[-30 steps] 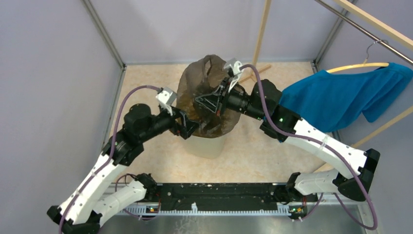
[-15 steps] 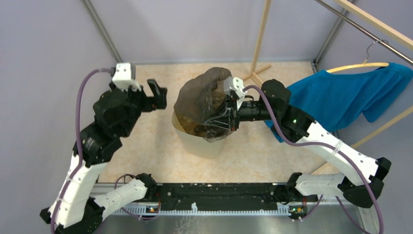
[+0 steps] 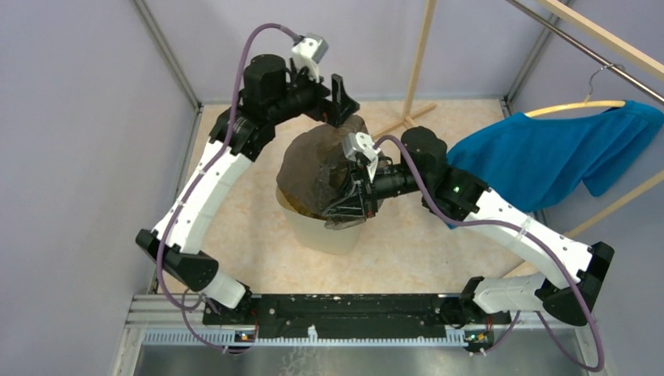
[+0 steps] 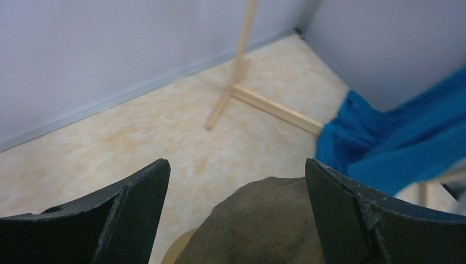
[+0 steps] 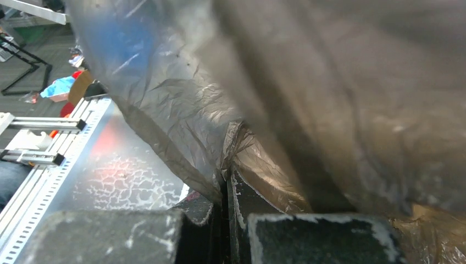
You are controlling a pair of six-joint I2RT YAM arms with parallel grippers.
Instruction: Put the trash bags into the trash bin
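Observation:
The dark grey-brown trash bag point(image 3: 313, 166) billows as a dome over the cream-beige trash bin point(image 3: 317, 229), hiding most of the rim. In the left wrist view the bag point(image 4: 264, 225) shows below, with a sliver of the bin rim point(image 4: 177, 250). My left gripper point(image 3: 338, 100) is open and empty, high above the bag's far side; the bag lies below the gap between its fingers point(image 4: 236, 181). My right gripper point(image 3: 342, 207) is shut on a fold of the bag at the bin's near-right rim; the pinched plastic point(image 5: 231, 143) fills the right wrist view.
A blue cloth garment point(image 3: 548, 153) hangs on a hanger at the right, also in the left wrist view point(image 4: 395, 143). A wooden stand with a foot point(image 3: 415, 78) is behind the bin. Grey walls enclose the marbled floor.
My left arm has let go at the bin's left side, swung up and round to the back, and is now open above the bag. My right gripper has dropped lower, still holding the bag.

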